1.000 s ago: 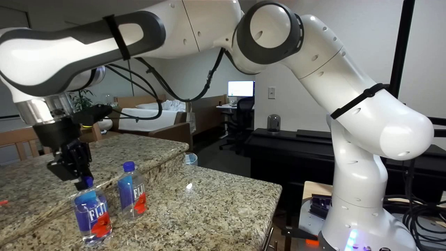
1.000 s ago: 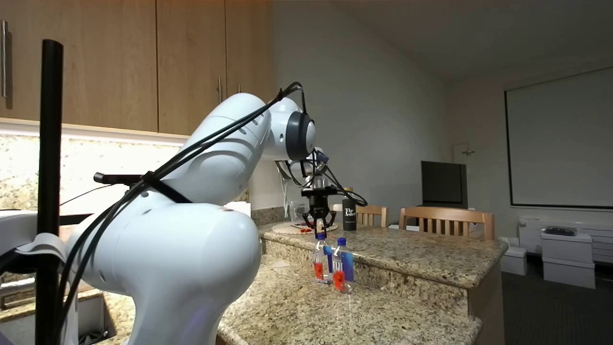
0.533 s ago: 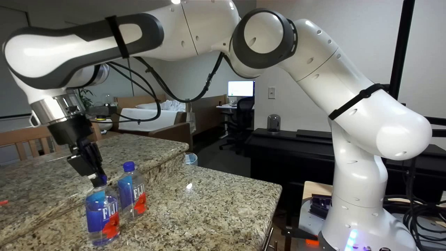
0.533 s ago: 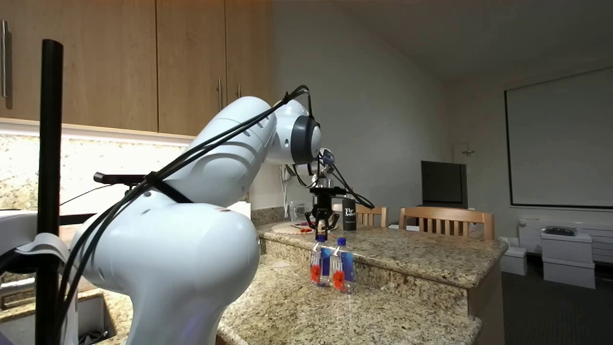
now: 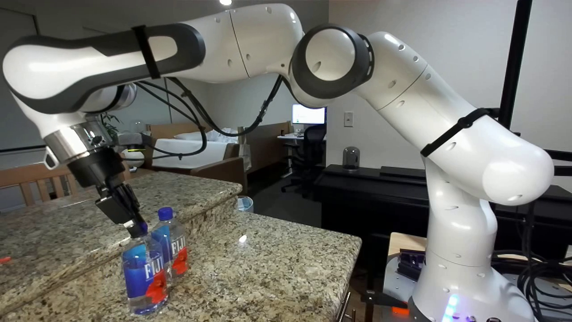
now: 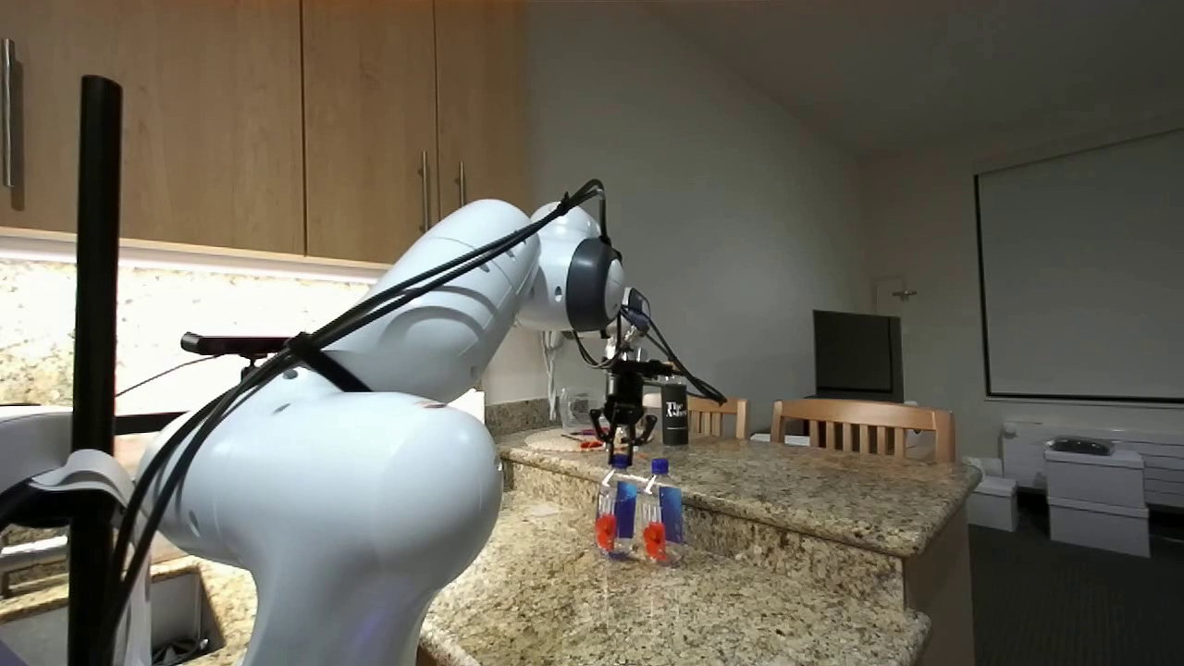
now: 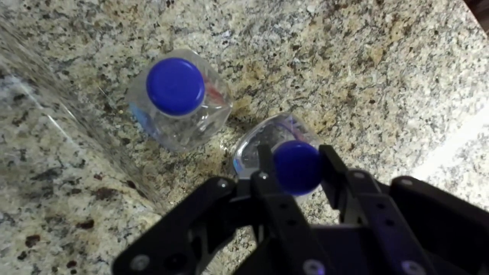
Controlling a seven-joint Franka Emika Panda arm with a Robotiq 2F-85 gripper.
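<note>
Pale wooden cabinets [image 6: 370, 111] hang high in an exterior view. Below spreads the speckled granite tabletop [image 5: 277, 264], its long edge running along a step [image 5: 210, 221] up to a raised granite level [image 5: 192, 190]. Beyond that stands a bed [image 5: 190, 150]. The white robot arm [image 5: 259, 44] arches over the tabletop, bending down near that long edge. A wooden chair [image 6: 865, 412] stands past the far edge of the raised granite level, and a black bottle [image 6: 675, 416] with white lettering stands upright on that level.

The held water bottle [image 5: 145, 268] is on the tabletop side of the step, near the long edge and well apart from the tabletop's free corner. It leans slightly; whether its base touches the granite I cannot tell. The neighbouring water bottle [image 5: 176, 250] stands upright just beside it, nearer the step in the wrist view, with a narrow strip of granite showing between the two. Both are marked FIJI in white.

The dark fingers [image 7: 267, 185] are parted only by the width of the held water bottle's blue cap [image 7: 298, 168], clamped on it from both sides. The other blue cap [image 7: 175, 86] sits uncovered on the neighbouring water bottle.
</note>
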